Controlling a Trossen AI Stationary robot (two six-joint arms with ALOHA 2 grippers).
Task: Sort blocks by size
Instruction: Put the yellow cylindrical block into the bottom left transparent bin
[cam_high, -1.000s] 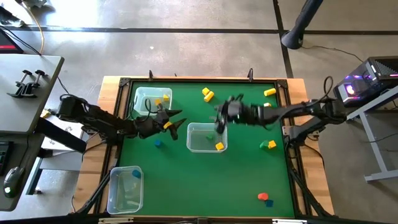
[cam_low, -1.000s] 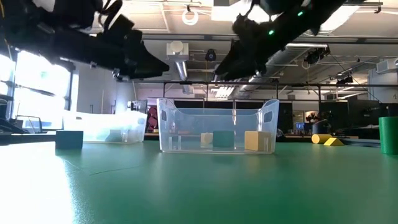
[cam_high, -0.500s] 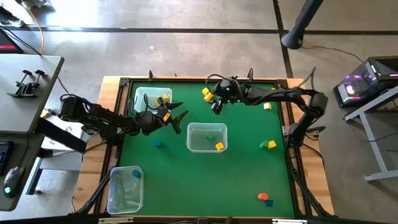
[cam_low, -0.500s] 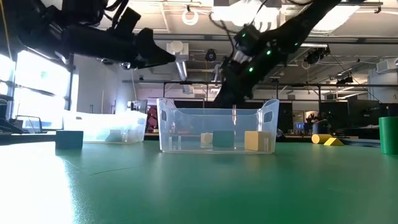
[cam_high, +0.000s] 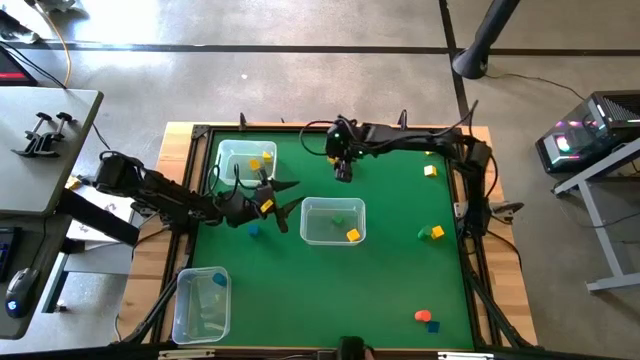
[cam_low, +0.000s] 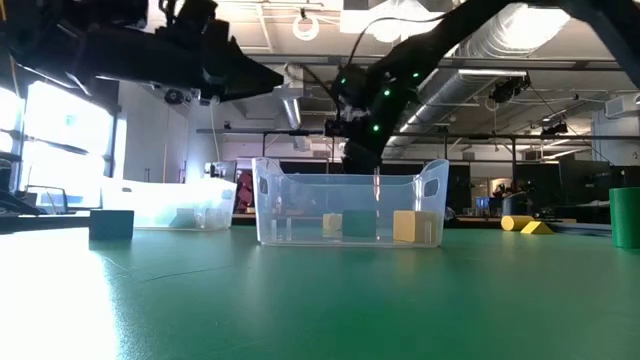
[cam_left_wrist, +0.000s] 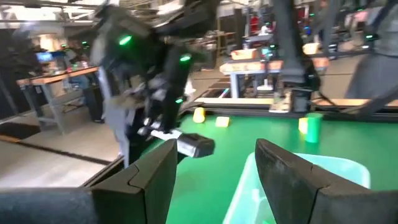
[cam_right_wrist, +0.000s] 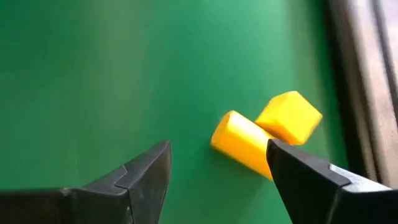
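Two yellow blocks (cam_right_wrist: 245, 144) (cam_right_wrist: 289, 116) lie touching each other on the green mat near the far edge. My right gripper (cam_right_wrist: 219, 149) hangs open above them, pointing steeply down, touching nothing; in the high view it (cam_high: 343, 172) hides them. My left gripper (cam_high: 289, 200) is open and level, left of the middle clear bin (cam_high: 308, 228), with nothing between its fingers (cam_left_wrist: 155, 177). That bin holds a yellow block (cam_high: 352, 235) and a green block (cam_high: 337, 218). More blocks lie loose on the mat: yellow (cam_high: 430, 171), green (cam_high: 424, 233), blue (cam_high: 253, 230), orange (cam_high: 422, 316).
A clear bin (cam_high: 228, 150) at the far left holds yellow blocks. Another clear bin (cam_high: 185, 310) at the near left holds a blue block (cam_high: 218, 280). A raised black frame (cam_high: 300, 129) runs around the mat, close behind the two yellow blocks.
My right gripper has swung from above the middle bin toward the table's far edge and left. It has come down a little and tipped to point steeply down, and now hangs over the two yellow blocks. It stays open.
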